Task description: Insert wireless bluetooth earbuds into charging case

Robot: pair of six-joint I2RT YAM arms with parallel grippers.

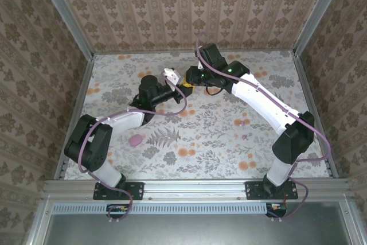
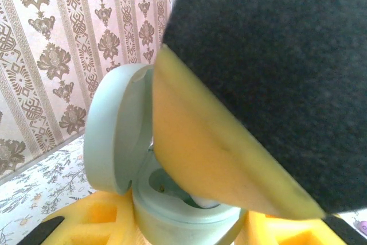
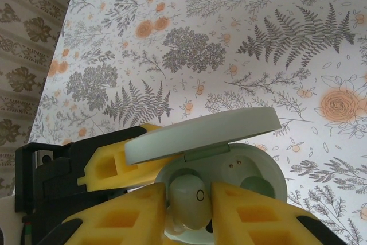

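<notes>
- Case (image 3: pixel 246 167) for charging, rounded, of pale mint-green plastic, is held over the floral-patterned table (image 1: pixel 218 136), its lid (image 3: pixel 200 133) swung open.
- It is clamped by the yellow foam fingers (image 2: pixel 97 222) of the left gripper (image 2: pixel 189 228).
- One glossy pale-green earbud (image 3: pixel 183 205) is pinched by the right gripper (image 3: pixel 189 193) at the case's open well.

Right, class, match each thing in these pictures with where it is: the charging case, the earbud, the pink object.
Things:
1 charging case
2 earbud
3 pink object

Places:
A lying on the table
B held in the left gripper, lid open
C in the right gripper

Pairs: 1-B, 2-C, 3-A
</notes>
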